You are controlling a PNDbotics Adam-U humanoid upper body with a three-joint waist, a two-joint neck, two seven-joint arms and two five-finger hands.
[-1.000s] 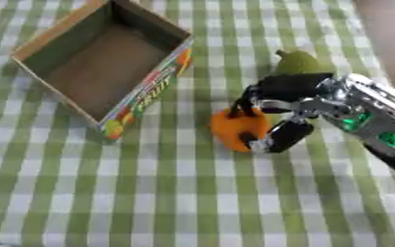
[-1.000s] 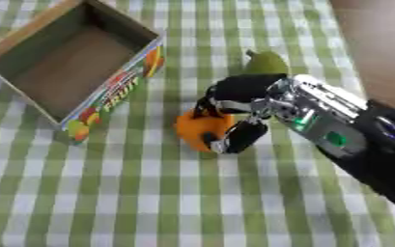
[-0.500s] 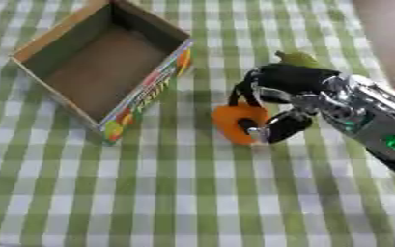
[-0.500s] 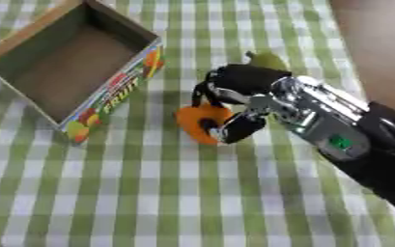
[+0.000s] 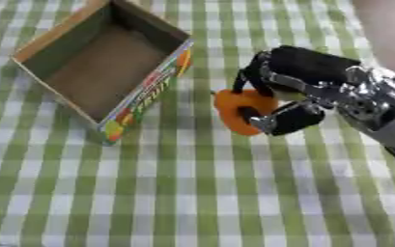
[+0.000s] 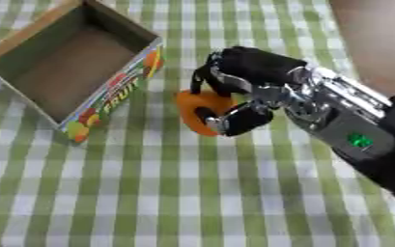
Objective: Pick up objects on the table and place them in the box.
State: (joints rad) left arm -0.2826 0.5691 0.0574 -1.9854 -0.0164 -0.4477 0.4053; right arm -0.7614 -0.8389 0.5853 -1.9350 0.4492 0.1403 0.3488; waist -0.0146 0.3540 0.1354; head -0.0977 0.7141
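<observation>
Orange fruit (image 5: 238, 110) is held just above the green checked tablecloth (image 5: 192, 193), a little to the right of the box, with the thumb and fingers of the right hand (image 5: 298, 94) curled around it from above and from the near side. It is judged to be light, stiff and smooth-skinned, so some slipping could be expected; a hold across its widest part, as seen here, looks the safest. Whether it is real or a plastic model cannot be told. Compared with a second ago, the fruit has been lifted almost straight up, and the green pear-shaped thing that showed behind the hand is now hidden by it. Farther off, the cardboard box (image 6: 31, 43) lies open and appears unfilled, its printed side wall turned towards the fruit and apart from it. The left hand is not seen in either view.
</observation>
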